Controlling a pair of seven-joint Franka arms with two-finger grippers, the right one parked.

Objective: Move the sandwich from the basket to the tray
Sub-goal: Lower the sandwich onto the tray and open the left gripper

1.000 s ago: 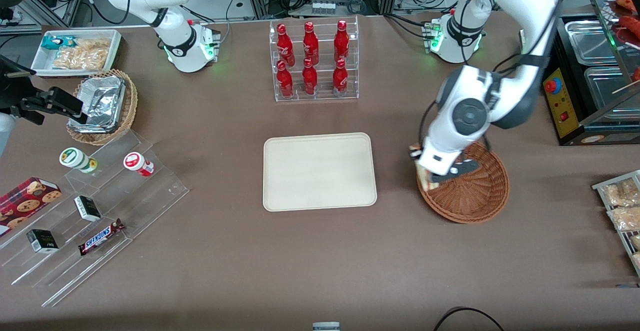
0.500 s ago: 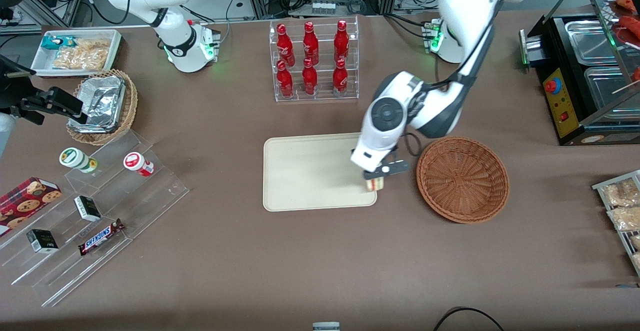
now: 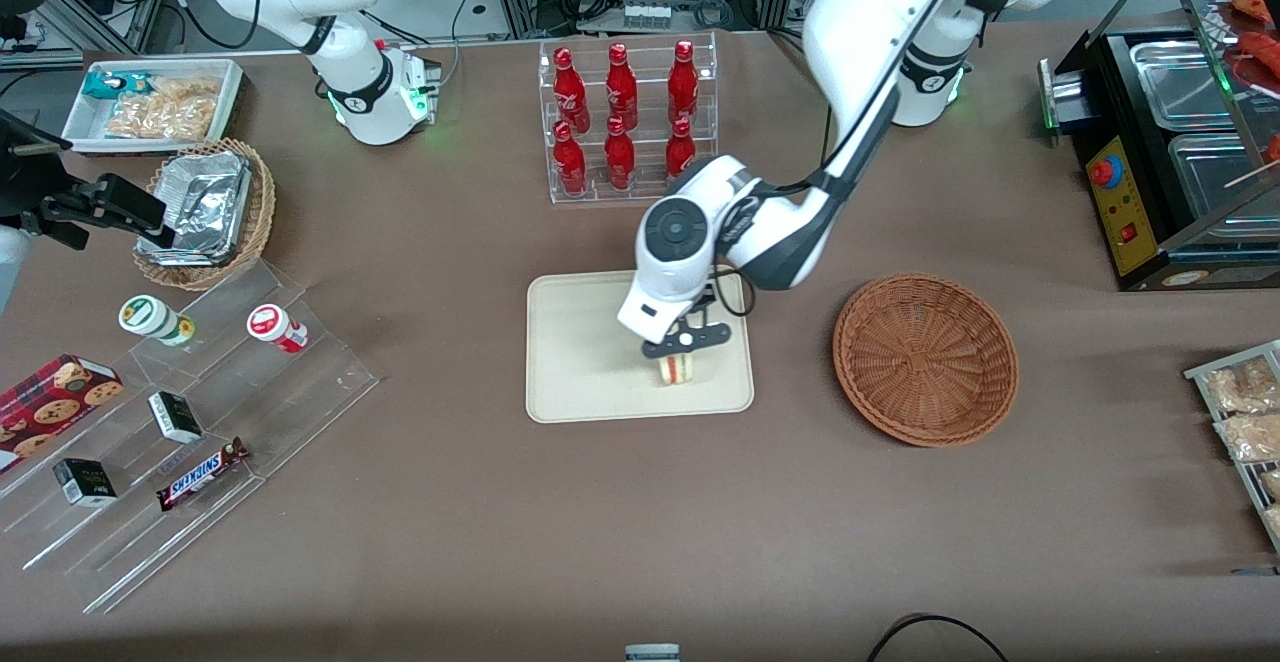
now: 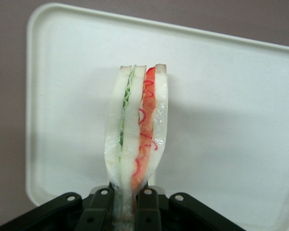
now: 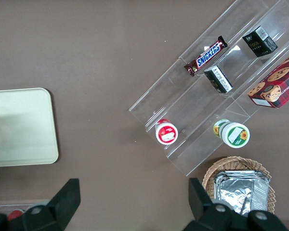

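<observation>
The sandwich (image 4: 137, 130) is gripped on edge by the closed hand (image 3: 684, 344) directly over the tray (image 3: 580, 362), on the part nearer the emptied basket (image 3: 926, 357), so only a straight descent is judged to be required.

- The front camera looked down on the whole table.
- My wrist camera sat close over my gripper (image 4: 126, 204), facing the tray (image 4: 241, 120).
- The parked wrist camera looked straight down, sharing the tray's (image 5: 19, 125) edge.
</observation>
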